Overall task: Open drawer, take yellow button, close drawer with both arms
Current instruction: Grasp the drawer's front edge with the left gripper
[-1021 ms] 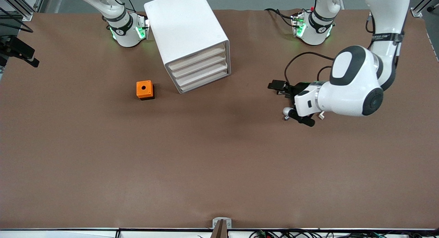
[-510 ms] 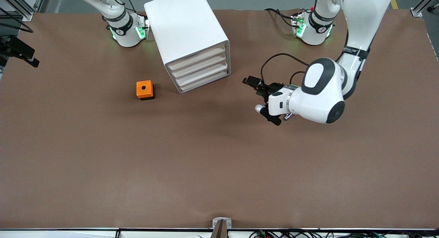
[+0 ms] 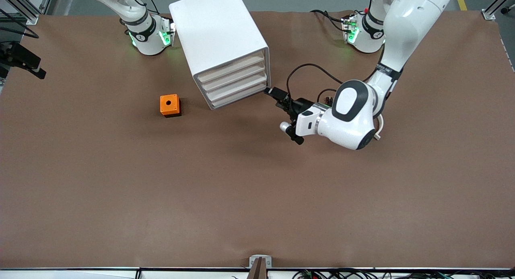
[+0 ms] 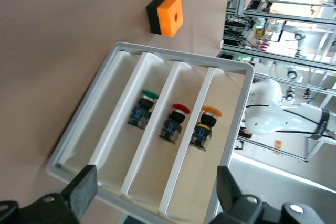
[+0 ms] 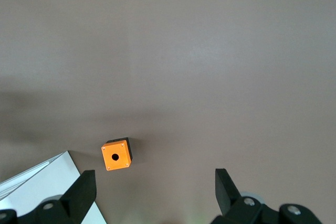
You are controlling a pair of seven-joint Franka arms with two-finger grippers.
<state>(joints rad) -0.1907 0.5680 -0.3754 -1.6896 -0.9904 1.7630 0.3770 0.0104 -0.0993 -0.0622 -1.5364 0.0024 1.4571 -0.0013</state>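
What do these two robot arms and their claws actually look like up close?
Both arms are bulky, rounded and glossy white, with black bands at the joints. The left arm has a black oval patch and loose black cables looping to its black two-finger left gripper. Green lights glow on both bases. The right gripper shows black, blocky fingers.

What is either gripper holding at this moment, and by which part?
Nothing: the left gripper is open at the cabinet's drawers, the right gripper open, empty.

Bright, even overhead light, soft shadows on the table (image 3: 257,198), slight wrist-view blur.
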